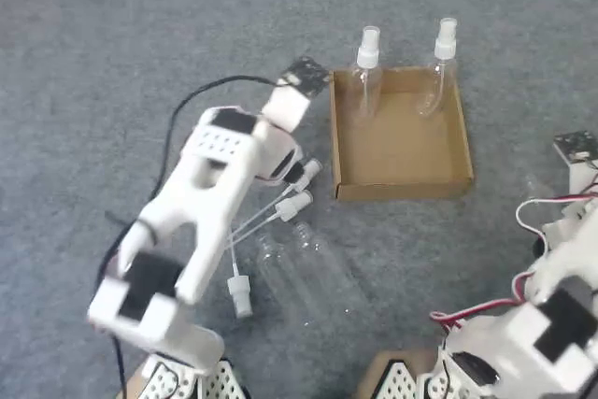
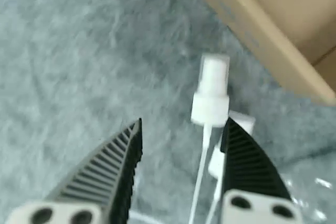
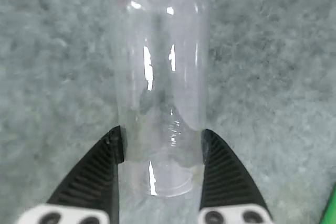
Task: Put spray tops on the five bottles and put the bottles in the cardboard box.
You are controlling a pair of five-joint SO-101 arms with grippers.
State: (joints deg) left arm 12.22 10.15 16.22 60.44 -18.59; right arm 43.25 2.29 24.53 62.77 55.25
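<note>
Left gripper: fingers spread wide and holding nothing, with a loose spray top lying on the grey carpet just off one fingertip, near a corner of the cardboard box. Right gripper: fingers closed against both sides of an uncapped clear bottle, low on its body. Assessment: the bottle appears light, thin-walled and slick, liable to flex or slip, so moderate pressure is advised; the spray top looks light and rigid with a bendable dip tube, best taken across its collar.
</note>
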